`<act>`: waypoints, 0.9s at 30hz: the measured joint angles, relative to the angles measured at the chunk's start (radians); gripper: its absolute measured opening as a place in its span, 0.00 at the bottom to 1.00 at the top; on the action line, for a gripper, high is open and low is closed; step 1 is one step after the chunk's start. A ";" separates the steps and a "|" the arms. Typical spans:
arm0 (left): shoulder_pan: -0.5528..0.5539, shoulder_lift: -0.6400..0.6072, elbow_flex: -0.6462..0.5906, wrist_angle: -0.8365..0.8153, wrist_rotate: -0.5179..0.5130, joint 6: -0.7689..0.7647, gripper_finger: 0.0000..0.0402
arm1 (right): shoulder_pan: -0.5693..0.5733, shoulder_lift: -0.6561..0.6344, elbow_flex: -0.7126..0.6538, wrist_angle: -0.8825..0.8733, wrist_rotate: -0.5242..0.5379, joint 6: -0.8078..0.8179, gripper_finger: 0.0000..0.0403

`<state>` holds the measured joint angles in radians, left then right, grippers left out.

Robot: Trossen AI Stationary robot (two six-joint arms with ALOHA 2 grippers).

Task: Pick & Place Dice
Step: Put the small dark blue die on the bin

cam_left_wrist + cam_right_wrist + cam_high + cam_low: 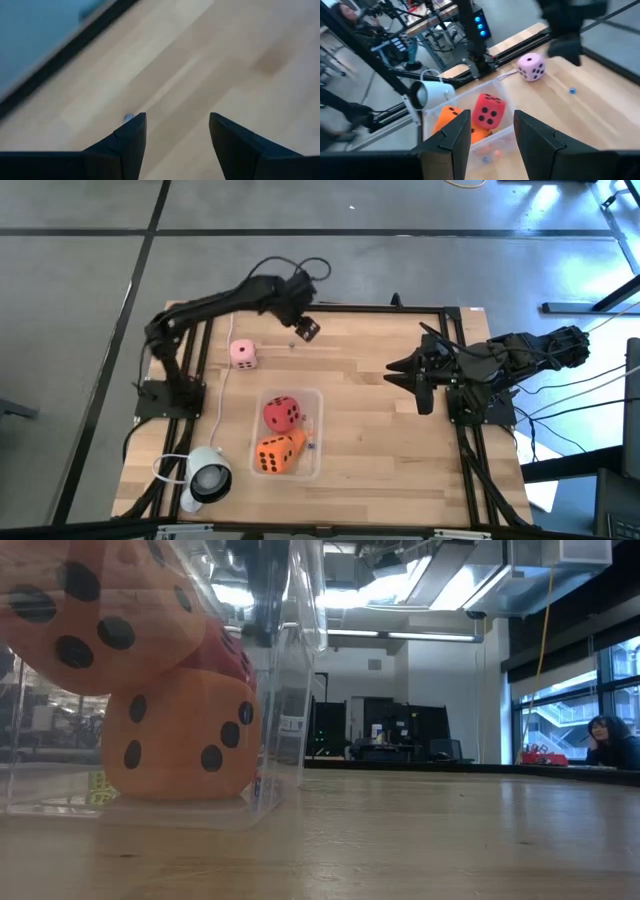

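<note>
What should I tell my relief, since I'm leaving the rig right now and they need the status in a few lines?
Left hand: open, empty, above the wood near a small blue die at the far side of the table.
Right hand: open, empty, waiting at the right side.
Bin: holds the red die beside two orange dice, plus some small dice.
Pink die: on the table near the left arm's base, outside the bin.
Done: three large dice and some small ones in the bin.
Left: the pink die probably goes in too; the left hand is nearer to it.
</note>
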<state>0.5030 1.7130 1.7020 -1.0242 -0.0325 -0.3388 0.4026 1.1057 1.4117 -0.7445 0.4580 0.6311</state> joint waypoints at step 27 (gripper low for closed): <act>0.127 0.342 0.000 -0.113 0.074 0.052 0.59 | 0.014 0.000 0.000 0.004 -0.029 0.064 0.37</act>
<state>0.6305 2.0549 1.7016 -1.1375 0.0411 -0.2873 0.4164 1.1061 1.4117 -0.7408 0.4294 0.6954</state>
